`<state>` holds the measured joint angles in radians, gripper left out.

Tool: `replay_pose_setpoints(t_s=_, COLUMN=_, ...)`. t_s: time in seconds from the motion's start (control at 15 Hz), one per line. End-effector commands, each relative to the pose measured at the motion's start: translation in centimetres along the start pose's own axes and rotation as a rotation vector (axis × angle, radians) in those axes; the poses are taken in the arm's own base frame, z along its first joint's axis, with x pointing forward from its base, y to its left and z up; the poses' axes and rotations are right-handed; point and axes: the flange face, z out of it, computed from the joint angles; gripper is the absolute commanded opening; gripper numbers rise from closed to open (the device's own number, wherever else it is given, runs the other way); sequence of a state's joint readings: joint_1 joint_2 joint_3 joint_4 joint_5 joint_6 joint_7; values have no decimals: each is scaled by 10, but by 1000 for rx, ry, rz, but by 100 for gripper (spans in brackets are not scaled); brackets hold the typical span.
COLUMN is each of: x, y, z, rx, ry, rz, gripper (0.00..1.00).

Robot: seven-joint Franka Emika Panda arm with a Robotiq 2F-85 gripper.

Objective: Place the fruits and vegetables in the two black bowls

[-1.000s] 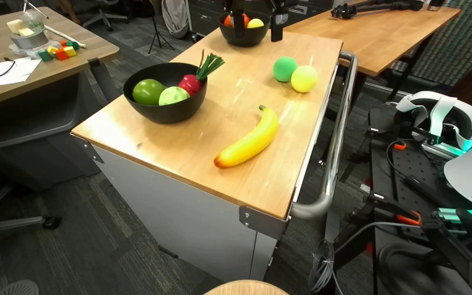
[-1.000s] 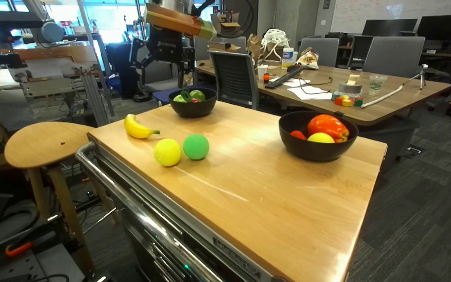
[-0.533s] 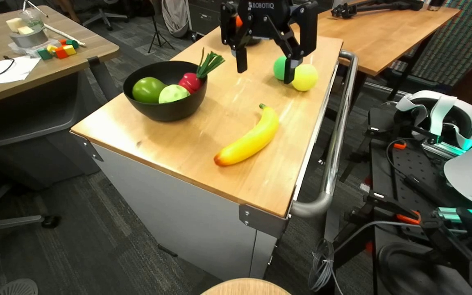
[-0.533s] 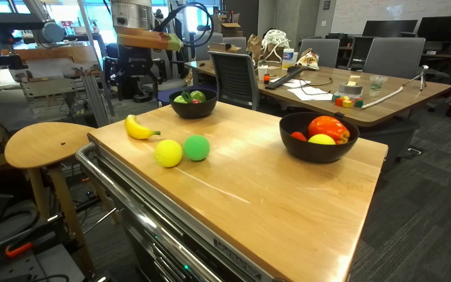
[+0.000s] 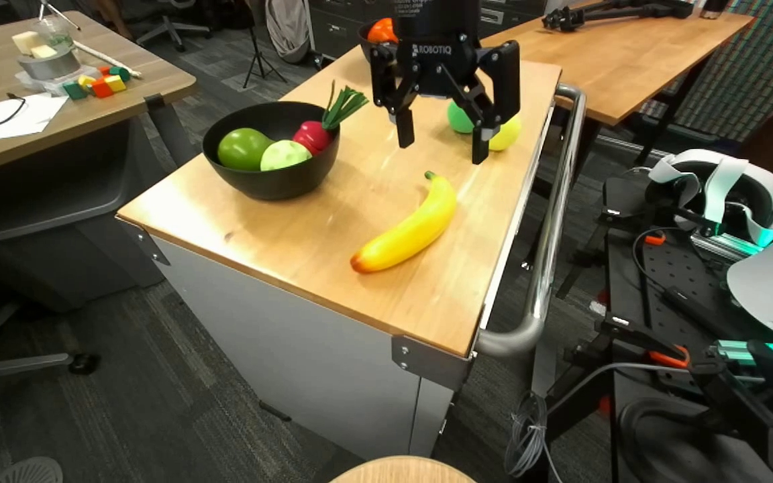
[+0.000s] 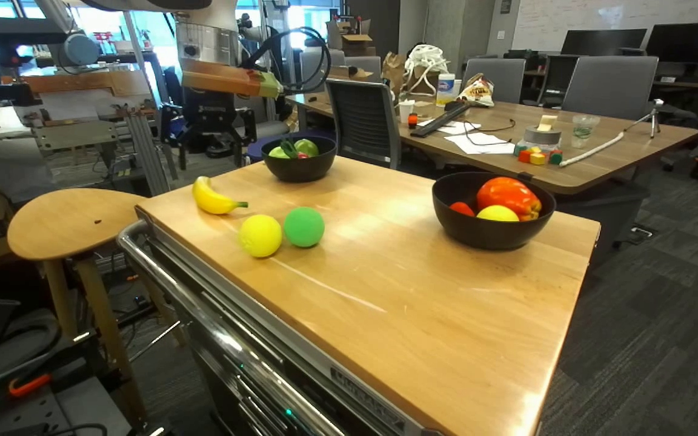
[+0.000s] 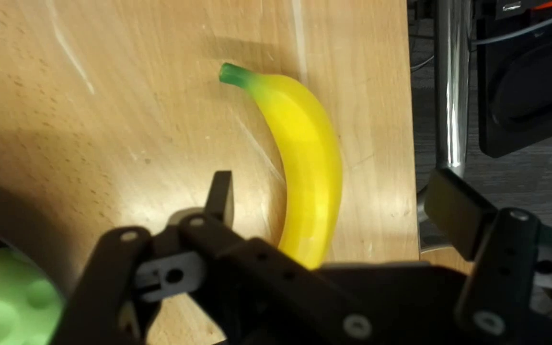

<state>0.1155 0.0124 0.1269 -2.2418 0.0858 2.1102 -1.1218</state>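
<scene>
My tool (image 5: pixel 443 142) hangs wide apart w/ nothing in it, & the banana (image 7: pixel 310 163) lies nr the tabletop (image 5: pixel 292 235) edge by the metal handle (image 7: pixel 453 86), so an off-ctr descent cld knock it off.

- In an exterior view, a near black bowl (image 5: pixel 272 184) sits on a wooden top (image 5: pixel 279 248).
- It holds a dark green fruit (image 5: pixel 243 149), a light green fruit (image 5: pixel 284 155) and a red radish (image 5: pixel 312 137), whose leaves poke over the rim.
- A yellow banana (image 5: pixel 413 231) lies on the wood, apart from the bowl.
- The gripper (image 5: pixel 443 145) hangs over the wood, its two fingers wide apart, and hides bits of a green ball (image 5: pixel 458 118) and a yellow ball (image 5: pixel 506 136).
- At the back, a far black bowl (image 5: pixel 364 40) peeks out with an orange-red thing (image 5: pixel 381 31) in it.
</scene>
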Motion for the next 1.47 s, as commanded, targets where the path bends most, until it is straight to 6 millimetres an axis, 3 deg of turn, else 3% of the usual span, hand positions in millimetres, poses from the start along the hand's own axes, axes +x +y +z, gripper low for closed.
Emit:
replay_pose_setpoints(t_s=0.0, x=7, y=1, z=19, rx=-19, ry=0, rz=-24, gripper=100)
replay_pose_setpoints(t_s=0.47, x=10, y=0, z=62, rx=-103, ry=1, rz=-128, gripper=100)
replay_pose_setpoints(t_s=0.53, x=9, y=-1, z=67, rx=-114, ry=-2, rz=-138, gripper=75)
replay_pose_setpoints(t_s=0.6, x=9, y=-1, z=70, rx=-129, ry=-4, rz=-153, gripper=75)
replay_pose_setpoints(t_s=0.73, x=9, y=-2, z=73, rx=-151, ry=2, rz=-167, gripper=58)
replay_pose_setpoints(t_s=1.07, x=16, y=2, z=54, rx=-213, ry=55, rz=-185, gripper=20)
replay_pose_setpoints(t_s=1.2, x=23, y=1, z=39, rx=-240, ry=98, rz=-191, gripper=23)
replay_pose_setpoints(t_s=1.4, x=37, y=-4, z=2, rx=-301, ry=216, rz=-216, gripper=23)
